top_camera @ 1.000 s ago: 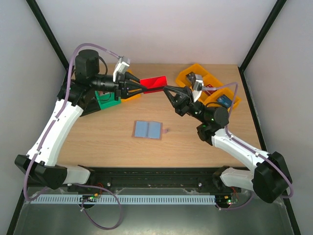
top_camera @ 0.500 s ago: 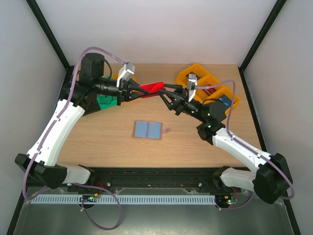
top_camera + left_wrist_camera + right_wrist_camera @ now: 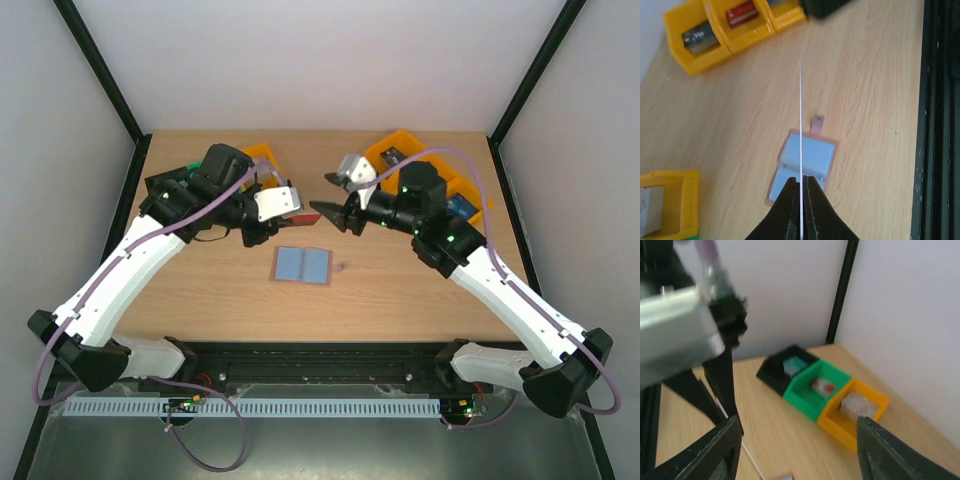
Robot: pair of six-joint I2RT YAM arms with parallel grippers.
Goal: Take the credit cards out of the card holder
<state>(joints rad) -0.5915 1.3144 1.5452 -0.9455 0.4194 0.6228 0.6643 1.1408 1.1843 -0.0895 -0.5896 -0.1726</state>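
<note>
Red card (image 3: 298, 196) is out of the card holder (image 3: 301, 265) and up in the air, behind the holder and clear of the table (image 3: 400, 290). Left gripper (image 3: 801, 186) has its fingers pressed together on one short end of it. Right gripper (image 3: 797, 422) is spread, nothing between the fingers, tips just beside the card's free end but not touching. Holder lies flat and open near mid-table, directly under the card in the left wrist view, blue inside up. I see no card poking out of either panel, though I can't rule out one tucked in a pocket. The yellow bins (image 3: 715, 35) at the far right each hold a flat card-like item, and the black bin (image 3: 782, 365), green bin (image 3: 817, 385) and orange bin (image 3: 855, 410) at the far left each hold a small block. My read: extraction is mostly or fully done, and what's left is setting this card down, plus a pocket check. Orientation: the card's long axis runs straight out from the left fingertips toward the right gripper, roughly left-right across the table; it shows edge-on to the left wrist camera and tilted enough that the top view sees some red face. The holder's long axis is also left-right, slightly skewed, with the fold running near-far and the snap tab on the right end.
</note>
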